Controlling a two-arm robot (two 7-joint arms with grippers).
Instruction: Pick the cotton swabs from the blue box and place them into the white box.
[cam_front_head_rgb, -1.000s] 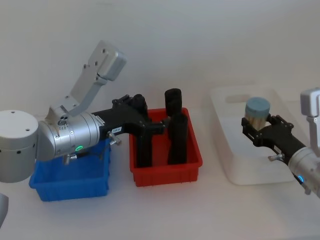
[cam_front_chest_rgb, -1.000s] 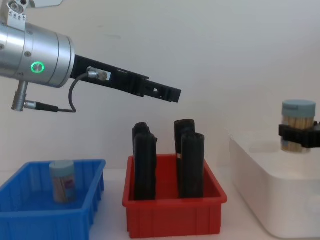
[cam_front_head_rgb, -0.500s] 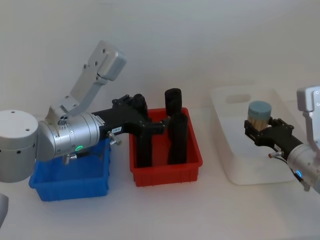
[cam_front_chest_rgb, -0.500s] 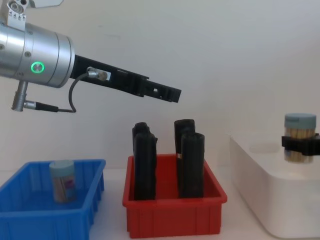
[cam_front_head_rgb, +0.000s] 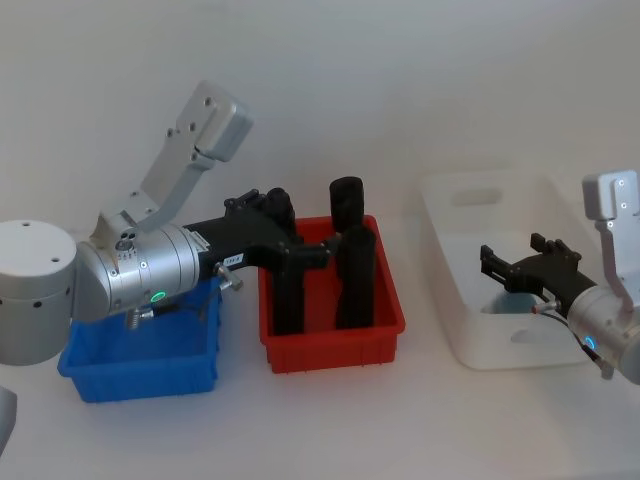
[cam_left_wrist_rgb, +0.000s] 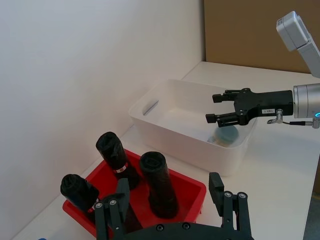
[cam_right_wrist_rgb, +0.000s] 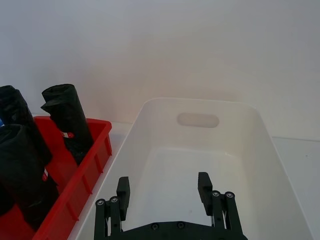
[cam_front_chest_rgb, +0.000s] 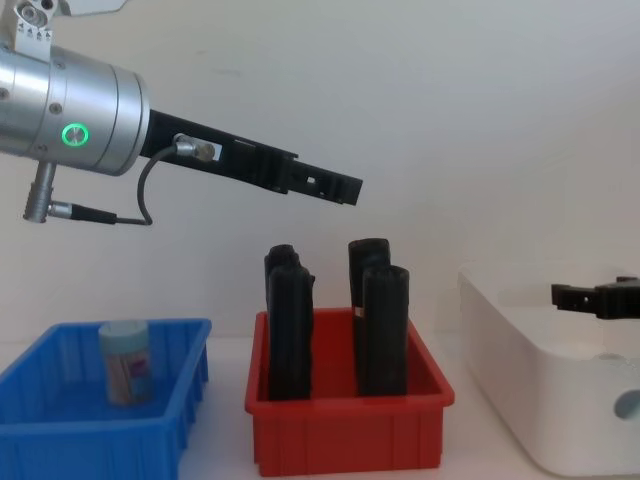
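Got one swab tub (cam_left_wrist_rgb: 226, 136) down in the white box (cam_left_wrist_rgb: 167, 86) under the empty, spread-apart right pincer (cam_left_wrist_rgb: 212, 108), but could easily clip the black rolls (cam_front_chest_rgb: 380, 320) sending the wide-open left pincer (cam_front_chest_rgb: 340, 187) down for the other tub (cam_front_chest_rgb: 125, 362) standing in the blue box (cam_front_chest_rgb: 60, 328).
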